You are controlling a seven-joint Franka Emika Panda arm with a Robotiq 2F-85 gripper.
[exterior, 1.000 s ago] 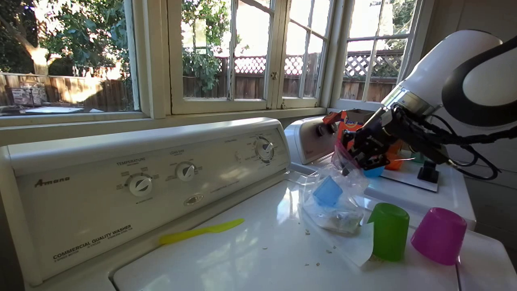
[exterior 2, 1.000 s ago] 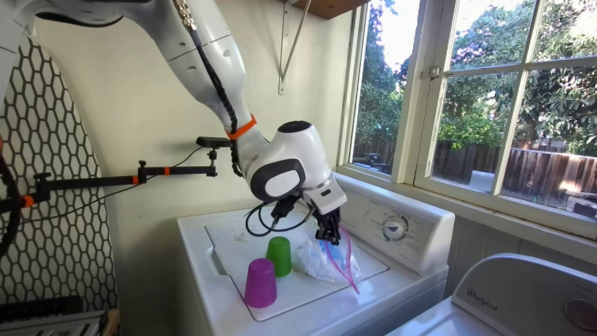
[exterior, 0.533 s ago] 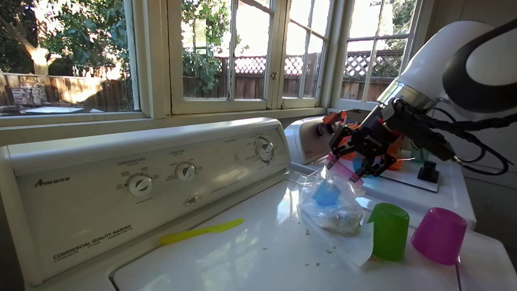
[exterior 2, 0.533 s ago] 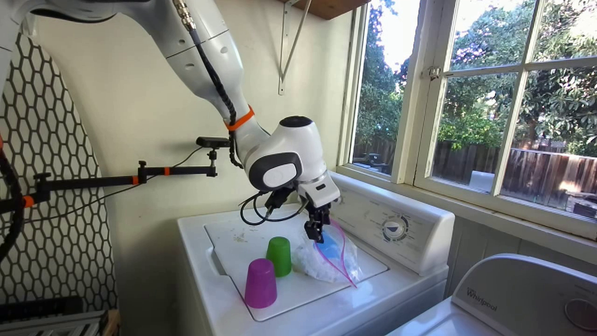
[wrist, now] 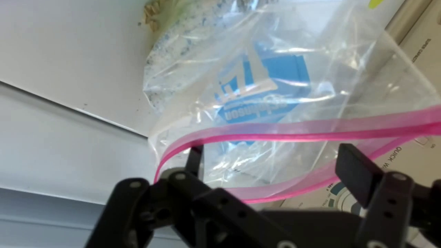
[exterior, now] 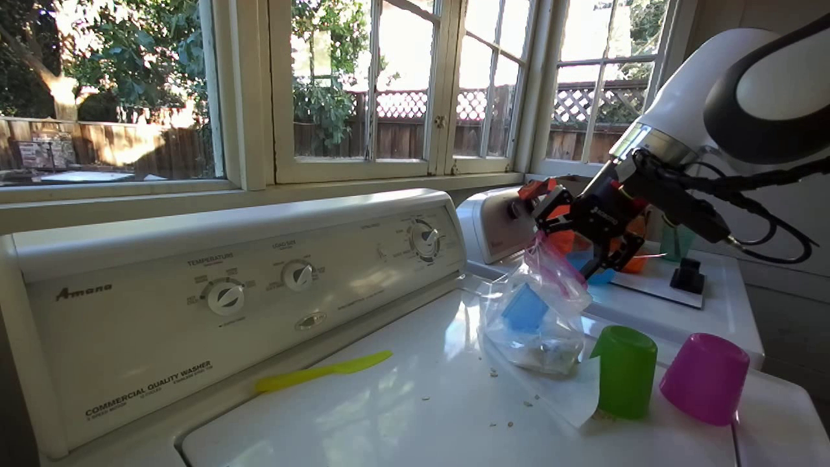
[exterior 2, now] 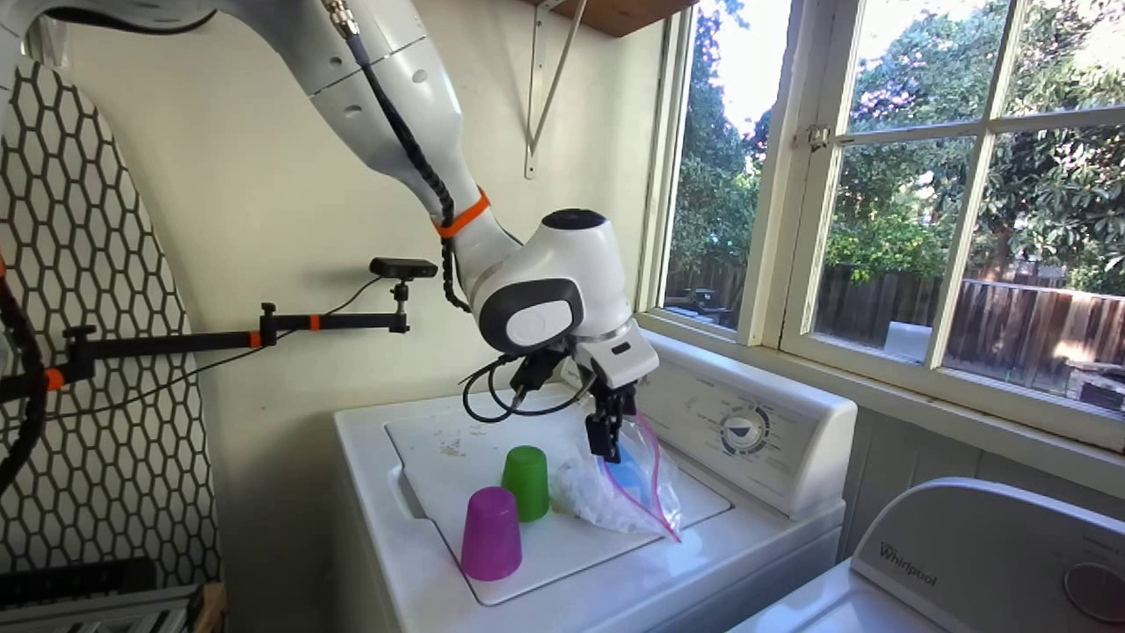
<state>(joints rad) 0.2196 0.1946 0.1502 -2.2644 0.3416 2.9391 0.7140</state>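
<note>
Gaping wide, your tool [wrist: 270, 155] is right at the top of the bag [exterior: 561, 318], long pink rim [wrist: 279, 137] running along its spread.

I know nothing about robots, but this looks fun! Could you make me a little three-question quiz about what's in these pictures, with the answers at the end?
1. True or false: the gripper is squeezed fully closed.
2. Fill in the blank: the opening of the clear bag is edged with a ____ strip.
3. Which stands closer to the bag: (A) the green cup or (B) the purple cup?

Key:
1. False; its fingers stand wide apart.
2. Pink.
3. A, the green cup.
</note>
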